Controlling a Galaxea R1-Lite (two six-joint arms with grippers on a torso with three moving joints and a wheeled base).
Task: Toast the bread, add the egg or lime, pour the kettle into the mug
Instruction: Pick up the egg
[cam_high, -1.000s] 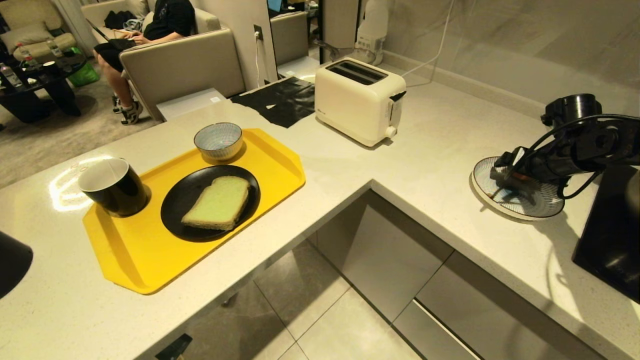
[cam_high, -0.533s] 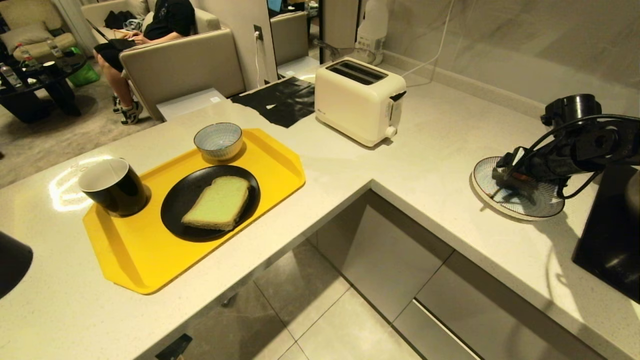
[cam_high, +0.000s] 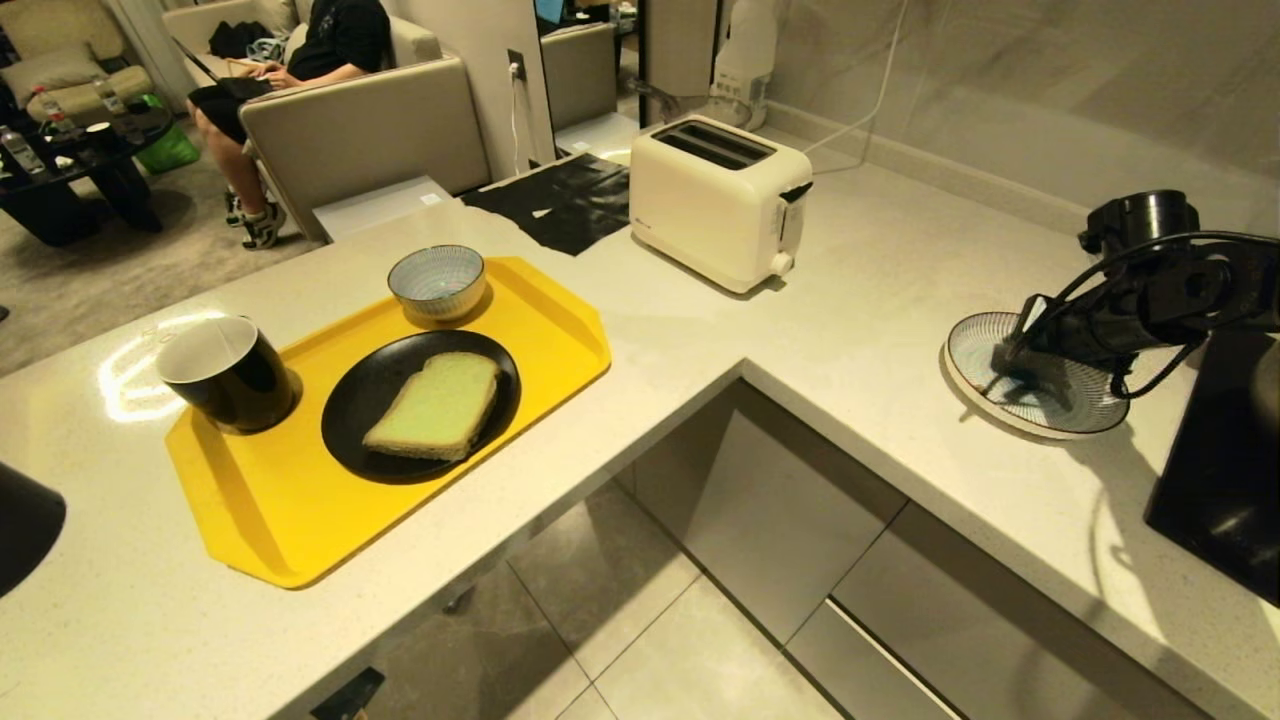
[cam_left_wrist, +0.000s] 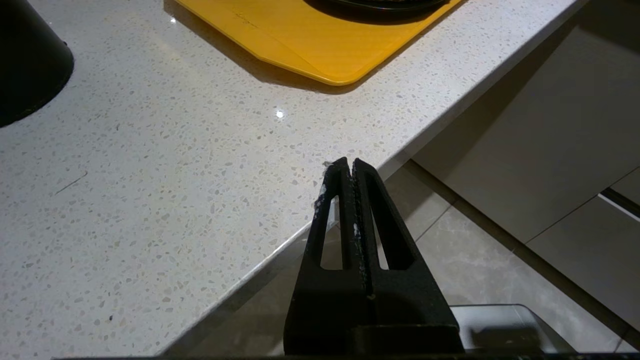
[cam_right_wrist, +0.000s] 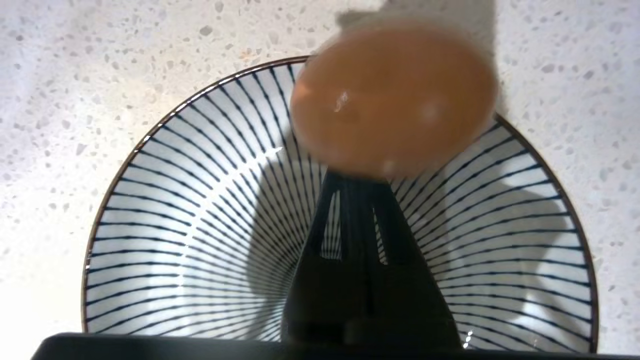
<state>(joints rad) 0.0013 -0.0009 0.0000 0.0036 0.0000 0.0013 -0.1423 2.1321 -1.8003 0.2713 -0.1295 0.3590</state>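
Right gripper (cam_right_wrist: 357, 182) has snapped shut since a second ago, fingers pressed together with nothing between them; the egg (cam_right_wrist: 395, 95) sits blurred just past the tips at the striped plate's (cam_right_wrist: 165, 210) far rim (missed grab, looks like it squirted out). Left gripper (cam_left_wrist: 350, 167) parked, clenched empty, over the counter edge (cam_left_wrist: 280, 245). Step in hand: fetching the egg. Bread (cam_high: 436, 405) lies untoasted on the black plate (cam_high: 355, 400). Next move calls for reopening and straddling the egg. Risk: it rolls off the rim onto the counter; open room toward the toaster (cam_high: 715, 200).
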